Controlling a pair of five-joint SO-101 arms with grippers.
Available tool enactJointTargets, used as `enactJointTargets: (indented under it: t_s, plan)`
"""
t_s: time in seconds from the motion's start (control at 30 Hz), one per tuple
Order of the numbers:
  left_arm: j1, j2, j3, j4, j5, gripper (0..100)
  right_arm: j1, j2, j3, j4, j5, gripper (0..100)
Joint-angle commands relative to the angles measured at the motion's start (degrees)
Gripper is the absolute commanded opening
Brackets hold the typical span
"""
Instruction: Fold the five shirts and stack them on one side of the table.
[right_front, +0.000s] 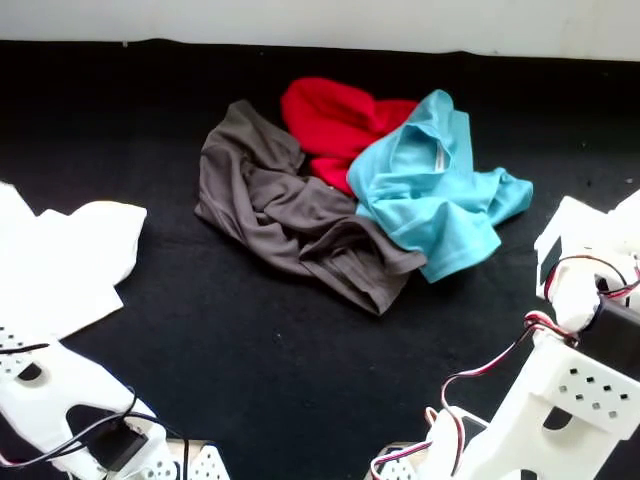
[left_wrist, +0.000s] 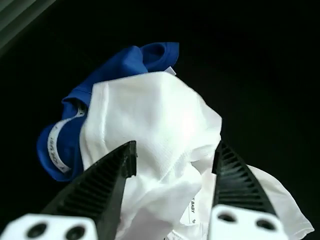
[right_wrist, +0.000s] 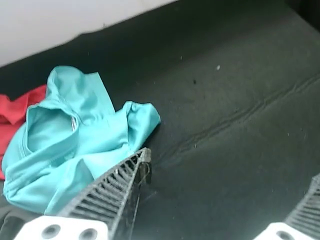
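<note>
found the left pincer (left_wrist: 176, 150) nearest, at the left edge of the desk (right_front: 250, 380), jaws spread wide and gripping nothing, poised over a crumpled white shirt (left_wrist: 155, 120). saw a blue shirt (left_wrist: 75, 110) bunched just beyond, partly tucked under the white one. found the right pincer (right_wrist: 231, 165) at the right side, likewise gaping and empty, above bare black desk just beside the heap. farther out, mid-desk, noted three unfolded shirts in one touching heap: a grey shirt (right_front: 290, 210) closest, a teal shirt (right_front: 430, 180) overlapping its right end, a red shirt (right_front: 335, 120) farthest back, wedged behind both.
</note>
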Motion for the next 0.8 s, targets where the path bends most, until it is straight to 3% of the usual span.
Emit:
enactJointTargets:
  t_s: [0.0,0.23,0.43,0.6,0.77]
  plan:
    - [5.05,-7.87,-2.42,0.44,0.18,23,-0.84,0.48,-2.86,1.45,-0.53,45.4]
    - [27.74,-13.67,2.86,2.37,0.18,23,-8.04,0.04,3.21,1.19,-0.53,45.4]
    - [45.76,-12.26,27.03,2.11,5.36,22,-11.21,0.04,9.45,0.13,-0.62,45.4]
    - [53.93,-6.73,39.6,-2.2,7.74,22,-11.03,0.04,12.79,-1.1,-0.26,45.4]
    - [57.8,-0.66,40.31,-3.6,7.74,23,-9.71,0.04,13.05,-1.01,-0.62,45.4]
